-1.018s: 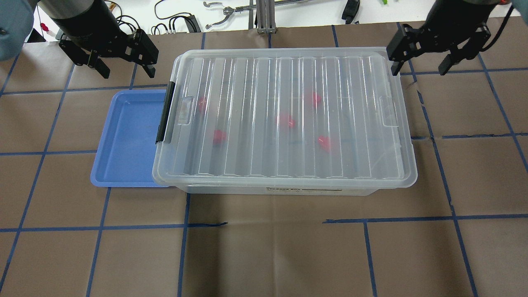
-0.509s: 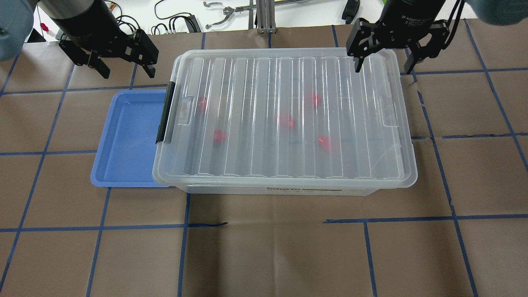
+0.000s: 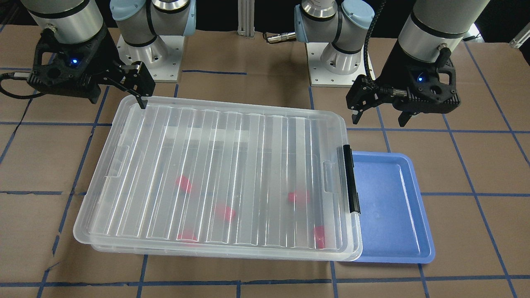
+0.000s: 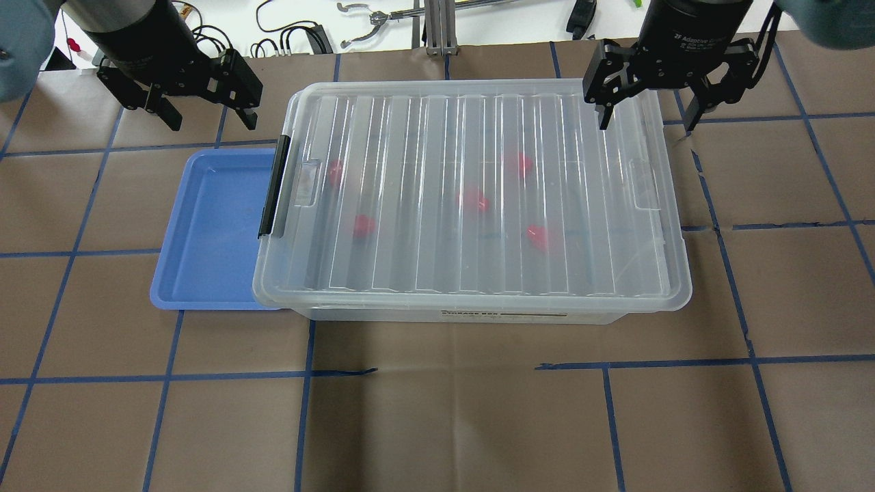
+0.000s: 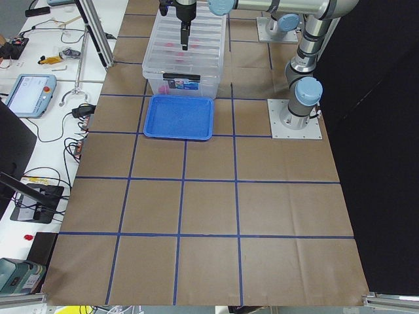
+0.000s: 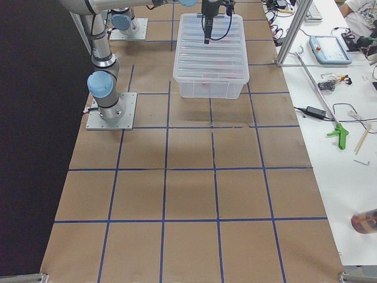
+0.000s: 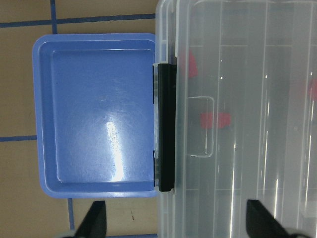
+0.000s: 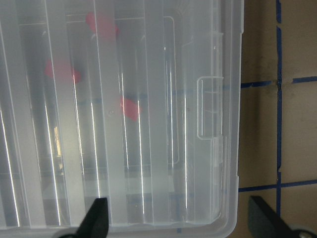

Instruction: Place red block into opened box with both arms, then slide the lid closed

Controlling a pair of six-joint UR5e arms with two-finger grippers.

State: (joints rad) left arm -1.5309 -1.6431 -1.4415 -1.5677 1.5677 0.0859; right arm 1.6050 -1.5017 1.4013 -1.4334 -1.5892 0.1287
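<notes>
The clear box (image 4: 465, 316) stands mid-table with the ribbed lid (image 4: 424, 239) lying over it. Several red blocks (image 4: 473, 200) show blurred through the lid, on the box floor. My right gripper (image 4: 647, 124) hovers open high over the lid's right end; in the right wrist view its fingertips (image 8: 96, 215) straddle the lid's near right corner (image 8: 218, 208). My left gripper (image 4: 212, 121) hangs open high above where the blue tray meets the box, holding nothing. In the left wrist view the black latch (image 7: 166, 126) sits between tray and lid.
A blue tray (image 4: 212, 225) lies against the box's left end, partly under the lid edge. Tools and cables (image 4: 369, 27) lie on the white bench past the table's far edge. The arm bases (image 3: 339, 58) stand behind the box.
My right gripper swung left from beside the box to high over the lid's right end, then eased slightly right. The left arm, box and lid stayed put.
</notes>
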